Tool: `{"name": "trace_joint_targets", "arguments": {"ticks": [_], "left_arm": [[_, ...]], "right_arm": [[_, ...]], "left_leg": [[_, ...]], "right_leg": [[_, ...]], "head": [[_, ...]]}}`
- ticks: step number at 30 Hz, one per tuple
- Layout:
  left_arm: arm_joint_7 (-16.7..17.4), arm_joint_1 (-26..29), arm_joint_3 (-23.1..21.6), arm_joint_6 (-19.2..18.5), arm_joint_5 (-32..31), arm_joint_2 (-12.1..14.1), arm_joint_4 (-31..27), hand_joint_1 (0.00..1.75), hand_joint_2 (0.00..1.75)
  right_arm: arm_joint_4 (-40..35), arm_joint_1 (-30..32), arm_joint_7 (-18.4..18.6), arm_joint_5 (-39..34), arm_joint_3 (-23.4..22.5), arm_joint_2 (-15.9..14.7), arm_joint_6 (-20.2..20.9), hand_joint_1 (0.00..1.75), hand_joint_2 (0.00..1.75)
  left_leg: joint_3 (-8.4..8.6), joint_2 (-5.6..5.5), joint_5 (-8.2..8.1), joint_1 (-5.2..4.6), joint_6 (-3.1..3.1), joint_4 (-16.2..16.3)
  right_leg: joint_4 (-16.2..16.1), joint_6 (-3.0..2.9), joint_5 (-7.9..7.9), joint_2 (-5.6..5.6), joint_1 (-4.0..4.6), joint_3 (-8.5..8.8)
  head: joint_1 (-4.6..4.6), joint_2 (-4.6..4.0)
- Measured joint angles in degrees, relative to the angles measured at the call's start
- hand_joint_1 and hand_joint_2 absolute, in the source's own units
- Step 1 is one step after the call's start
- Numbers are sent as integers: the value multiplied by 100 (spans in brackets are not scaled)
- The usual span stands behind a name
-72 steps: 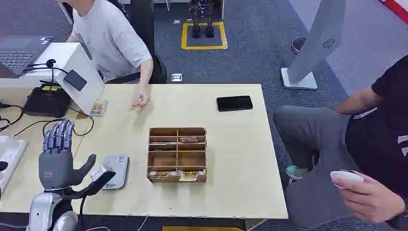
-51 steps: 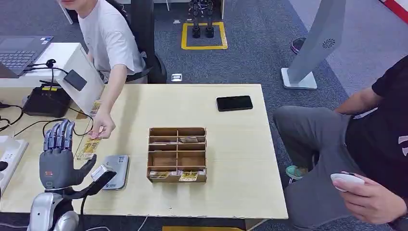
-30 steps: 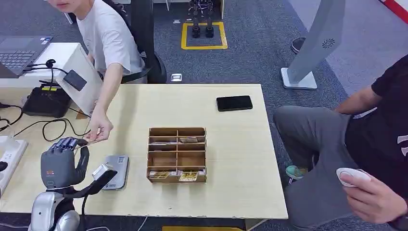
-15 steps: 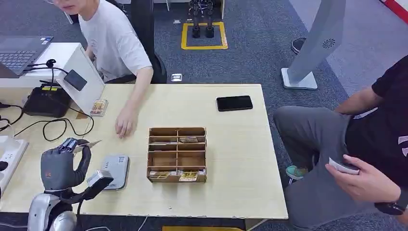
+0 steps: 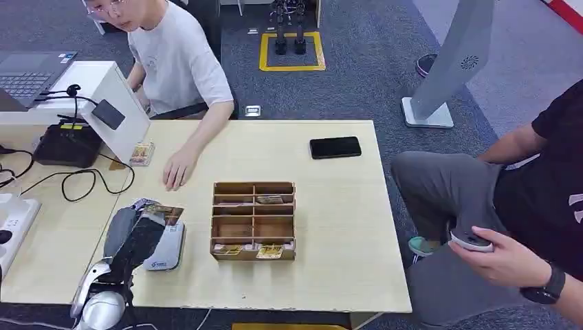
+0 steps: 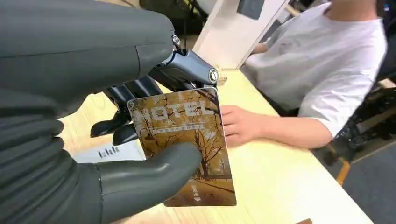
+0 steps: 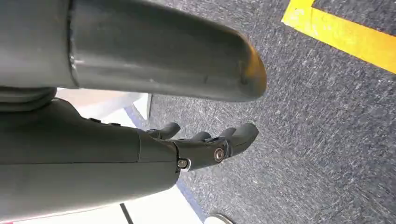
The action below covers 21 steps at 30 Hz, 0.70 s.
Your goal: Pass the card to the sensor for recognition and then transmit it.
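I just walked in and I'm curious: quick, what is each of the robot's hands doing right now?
Left hand: holding a hotel card between thumb and fingers, above the grey card reader.
Right hand: holding nothing, hanging over the carpet, fingers slightly curled.

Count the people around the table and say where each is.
2. A person in a white shirt sits at the far side, one hand resting on the table. A person in a black shirt sits at the right side, holding a small white object.
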Motion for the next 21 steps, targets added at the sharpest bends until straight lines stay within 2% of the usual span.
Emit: {"name": "trace_joint_targets", "arguments": {"ticks": [2,4,5,14,21], "left_arm": [[240,-159,-13,107,39,-209,207,175,175],[340,-308,-46,657,-339,-347,528,175,175],[351,-335,-46,717,-363,-356,586,175,175],[371,-506,-22,1005,-549,-384,1252,175,175],[312,-503,72,1047,-501,-395,1539,175,175]], "right_arm": [[-2,1,20,-17,0,33,-20,0,0],[-2,-3,42,4,0,48,-24,0,0],[-2,-3,44,13,0,48,-31,0,0],[-2,-13,35,52,0,48,-72,0,0],[0,-20,15,48,0,50,-92,0,0]], "left_leg": [[1,4,0,1,0,0],[0,3,0,2,-1,0],[0,3,0,2,-1,0],[-1,3,2,1,-3,0],[-2,2,2,1,-3,0]], "right_leg": [[1,-2,1,2,0,-2],[1,-2,0,2,1,-3],[1,-2,0,2,1,-4],[2,-2,1,3,1,-2],[2,-2,0,2,1,-2]], "head": [[0,-2],[2,0],[0,0],[2,-2],[0,-2]]}}
